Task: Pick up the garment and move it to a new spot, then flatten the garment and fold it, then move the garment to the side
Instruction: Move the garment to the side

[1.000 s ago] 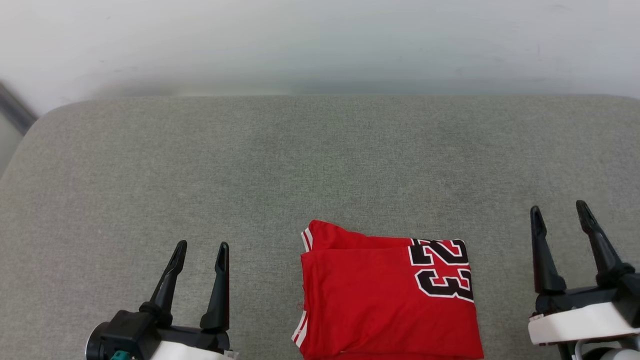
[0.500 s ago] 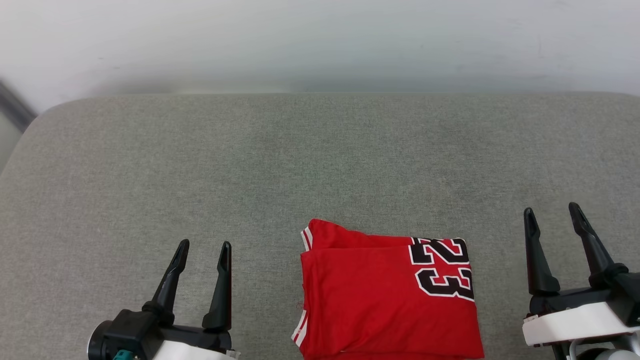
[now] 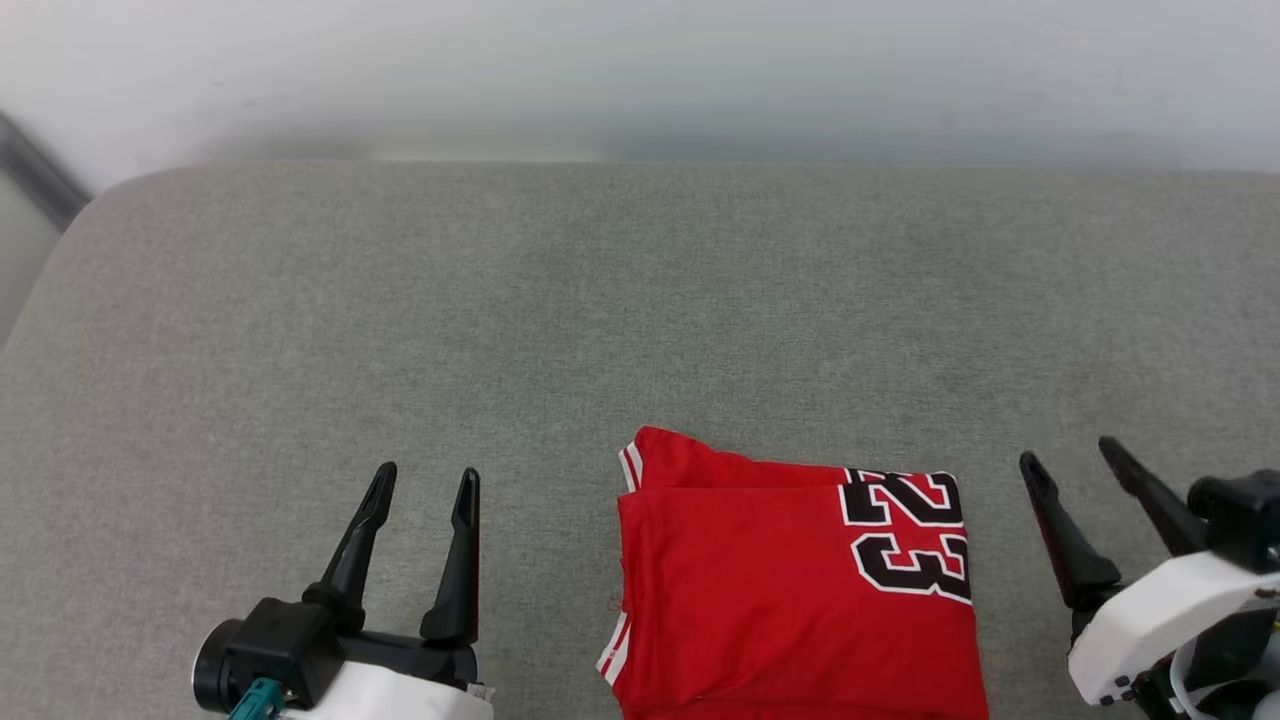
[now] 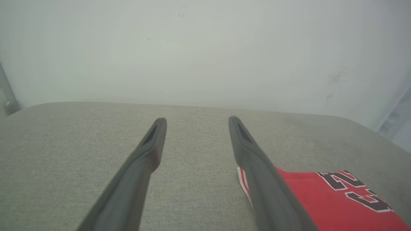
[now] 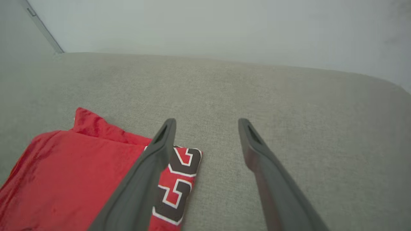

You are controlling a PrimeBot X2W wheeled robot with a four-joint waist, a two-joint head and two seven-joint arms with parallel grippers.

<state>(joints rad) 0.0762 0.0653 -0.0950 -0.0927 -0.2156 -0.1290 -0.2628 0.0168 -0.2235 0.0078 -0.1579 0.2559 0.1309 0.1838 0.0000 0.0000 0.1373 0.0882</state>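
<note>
The left gripper [image 3: 429, 472] holds its fingers spread with nothing between them, tips aimed toward 12 o'clock. The right gripper [image 3: 1068, 452], likewise spread and empty, leans toward 11 o'clock, its wrist rolled. Both seem to hover well above the grey cushion [image 3: 600, 300]. Between them, at 6 o'clock, the garment [image 3: 780, 600] lies folded flat, a strip of cushion separating it from each gripper. A pale wall [image 3: 640, 70] rises at 12 o'clock.
</note>
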